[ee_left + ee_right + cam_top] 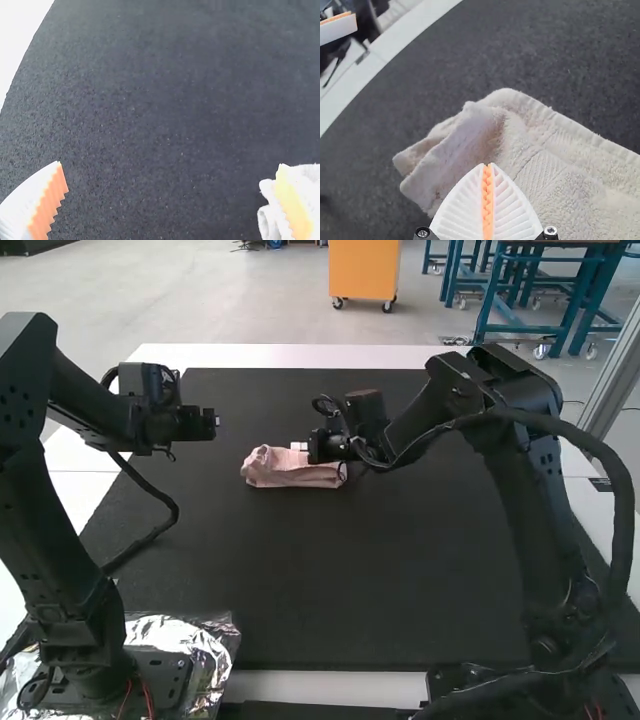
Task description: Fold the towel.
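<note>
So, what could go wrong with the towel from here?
The right gripper is shut over the towel, but I can't see any cloth pinched, so a pull might leave it behind. The towel's layered end looks uneven; the fold could come out crooked. The open left gripper overlaps the towel's edge in its wrist view and might snag it if lowered.
</note>
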### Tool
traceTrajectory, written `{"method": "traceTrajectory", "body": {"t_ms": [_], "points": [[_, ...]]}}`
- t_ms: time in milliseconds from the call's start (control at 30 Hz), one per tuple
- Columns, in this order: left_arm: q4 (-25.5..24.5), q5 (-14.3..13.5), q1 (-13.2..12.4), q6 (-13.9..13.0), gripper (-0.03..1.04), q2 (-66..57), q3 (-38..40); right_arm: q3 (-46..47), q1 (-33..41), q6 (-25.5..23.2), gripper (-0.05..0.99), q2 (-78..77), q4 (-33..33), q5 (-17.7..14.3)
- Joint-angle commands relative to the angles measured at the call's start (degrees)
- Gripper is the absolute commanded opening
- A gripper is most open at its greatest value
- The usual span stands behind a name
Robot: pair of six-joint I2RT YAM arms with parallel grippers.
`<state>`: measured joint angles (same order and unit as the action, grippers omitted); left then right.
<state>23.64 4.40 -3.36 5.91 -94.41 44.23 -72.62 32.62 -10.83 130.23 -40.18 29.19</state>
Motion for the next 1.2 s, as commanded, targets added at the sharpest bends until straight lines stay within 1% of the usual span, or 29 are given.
{"method": "traceTrajectory", "body": {"t_ms": [0, 300, 467, 633, 700, 733, 833, 867, 900, 933, 967, 1000, 1067, 1100, 1133, 1167], "points": [[0.4, -0.5, 0.1, 0.5, 0.97, 2.1, -0.6, -1.2, 1.0, -0.3, -0.03, 1.9, -1.2, 0.6], [0.3, -0.5, 0.2, 0.6, 0.97, 3.9, -0.6, -4.6, 1.8, -0.3, -0.03, 9.3, -2.4, -0.9], [-0.4, -0.6, 0.4, 0.7, 0.97, 6.3, -0.6, -5.2, 1.5, -0.8, -0.03, 10.8, -2.6, -0.8], [-3.2, -0.7, 1.4, 0.5, 0.97, 10.8, -0.6, -3.6, 0.5, -2.9, -0.03, 2.7, -1.9, -0.7], [-4.0, -0.8, 1.9, 0.6, 0.97, 13.1, -0.6, -2.4, -0.2, -4.5, -0.02, -1.1, -1.7, -0.7], [-4.6, -0.8, 2.0, 0.9, 0.97, 14.6, -0.6, -1.9, -0.5, -5.3, -0.02, -3.1, -1.1, -0.7], [-5.2, -0.7, 2.4, 2.0, 0.97, 20.1, -0.9, -0.9, -1.3, -5.6, -0.02, -11.4, 2.8, -0.8], [-5.2, -0.7, 2.7, 2.1, 0.97, 22.1, -1.1, -0.4, -1.7, -5.5, -0.02, -14.3, 4.1, -1.5], [-5.2, -0.7, 3.0, 2.1, 0.97, 24.0, -1.2, 0.0, -2.1, -5.5, 0.01, -17.0, 5.2, -2.6], [-5.6, -0.6, 3.3, 2.1, 0.97, 25.7, -1.4, 0.5, -2.6, -5.6, 0.07, -20.1, 6.3, -3.1], [-6.5, -0.4, 3.4, 2.1, 0.97, 27.2, -1.5, 1.0, -3.0, -5.9, 0.16, -23.1, 7.5, -3.1], [-7.4, -0.4, 3.7, 2.1, 0.97, 28.8, -1.7, 1.3, -3.4, -5.9, 0.28, -26.3, 8.9, -3.5], [-8.9, -0.5, 4.5, 2.0, 0.97, 31.8, -2.1, 2.0, -4.1, -5.3, 0.63, -32.7, 12.2, -5.3], [-9.9, -0.5, 4.8, 1.7, 0.97, 33.7, -2.1, 2.6, -4.8, -4.6, 0.76, -35.9, 13.6, -6.5], [-10.5, -0.4, 5.1, 1.5, 0.97, 35.5, -2.2, 3.3, -5.5, -3.7, 0.87, -38.8, 14.4, -7.1], [-11.2, -0.4, 5.4, 0.9, 0.97, 37.3, -2.3, 4.2, -6.2, -3.4, 0.92, -42.0, 14.5, -8.4]]}}
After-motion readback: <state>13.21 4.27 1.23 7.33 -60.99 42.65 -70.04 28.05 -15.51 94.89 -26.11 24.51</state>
